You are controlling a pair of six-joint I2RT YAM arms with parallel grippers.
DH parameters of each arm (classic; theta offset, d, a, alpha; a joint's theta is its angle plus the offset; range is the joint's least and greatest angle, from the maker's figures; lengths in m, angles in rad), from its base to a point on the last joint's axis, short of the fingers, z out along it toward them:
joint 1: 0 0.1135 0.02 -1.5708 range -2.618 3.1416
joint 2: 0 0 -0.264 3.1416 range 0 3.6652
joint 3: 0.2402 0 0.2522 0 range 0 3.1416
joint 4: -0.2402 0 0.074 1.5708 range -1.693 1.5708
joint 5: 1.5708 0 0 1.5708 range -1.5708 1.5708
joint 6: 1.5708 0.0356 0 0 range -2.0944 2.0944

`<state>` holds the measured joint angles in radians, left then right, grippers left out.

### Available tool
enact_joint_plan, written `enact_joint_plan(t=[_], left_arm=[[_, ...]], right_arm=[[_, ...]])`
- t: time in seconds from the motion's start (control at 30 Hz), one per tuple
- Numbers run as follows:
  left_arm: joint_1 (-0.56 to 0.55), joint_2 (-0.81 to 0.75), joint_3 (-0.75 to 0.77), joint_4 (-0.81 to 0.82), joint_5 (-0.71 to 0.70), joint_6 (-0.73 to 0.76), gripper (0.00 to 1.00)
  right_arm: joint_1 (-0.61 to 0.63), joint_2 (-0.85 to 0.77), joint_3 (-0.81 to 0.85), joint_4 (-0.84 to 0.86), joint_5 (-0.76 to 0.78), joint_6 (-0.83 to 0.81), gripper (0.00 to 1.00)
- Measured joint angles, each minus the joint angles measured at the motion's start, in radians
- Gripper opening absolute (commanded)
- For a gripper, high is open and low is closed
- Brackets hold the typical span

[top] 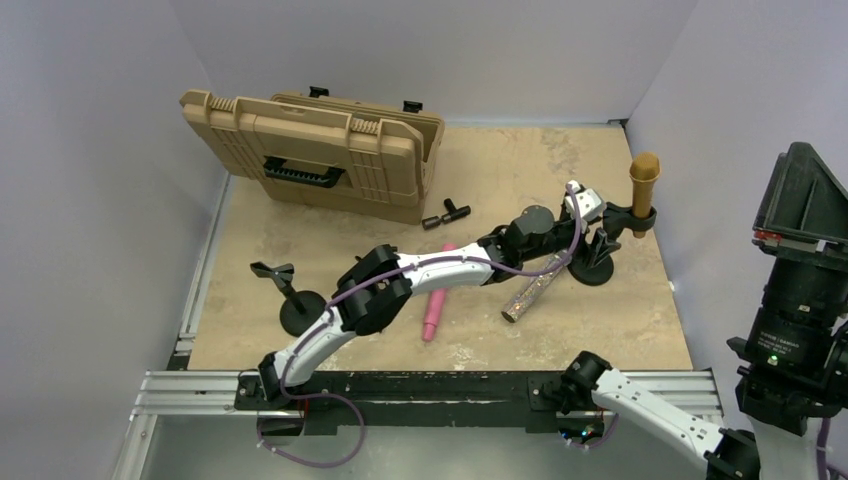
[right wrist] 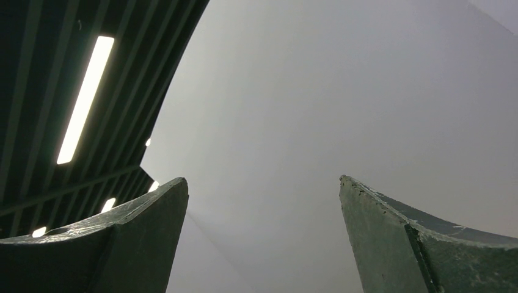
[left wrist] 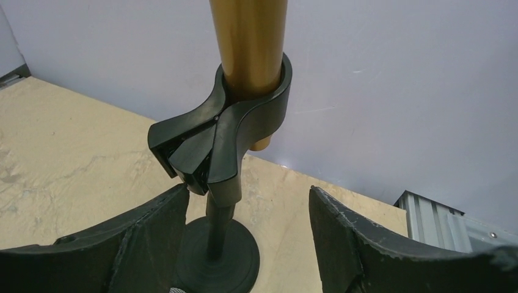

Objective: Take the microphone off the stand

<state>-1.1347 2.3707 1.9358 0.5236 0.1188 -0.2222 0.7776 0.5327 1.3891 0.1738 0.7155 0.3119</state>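
while the right gripper (right wrist: 262,183) is held high off the table's right side, jaws wide apart, empty and tilted up at the ceiling, the left gripper (left wrist: 247,194) reaches across the table (top: 520,150) with its jaws spread wide, holding nothing. its fingers (left wrist: 153,232) flank the stand (left wrist: 217,250) just below the clip (left wrist: 244,122), apparently lined up to close on it. beyond them the gold microphone (left wrist: 247,43) stands upright in that clip, near the table's far right edge, so it is not yet removed.

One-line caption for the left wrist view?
Open left gripper faces the gold microphone clamped upright in its black stand.
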Motion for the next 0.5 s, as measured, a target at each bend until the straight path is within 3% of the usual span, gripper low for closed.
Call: enact_joint_plan(t=[0.2,0.5], left_arm=[[0.001,0.089,0.142,-0.08,-0.018,-0.006,0.59],[0.003,0.14,0.25,-0.154,-0.06,-0.04,0.55]], right_arm=[[0.0,-0.021,0.0,-0.003,0.0,-0.002,0.92],[0.0,-0.027,0.0,-0.02,-0.001,-0.002,0.92]])
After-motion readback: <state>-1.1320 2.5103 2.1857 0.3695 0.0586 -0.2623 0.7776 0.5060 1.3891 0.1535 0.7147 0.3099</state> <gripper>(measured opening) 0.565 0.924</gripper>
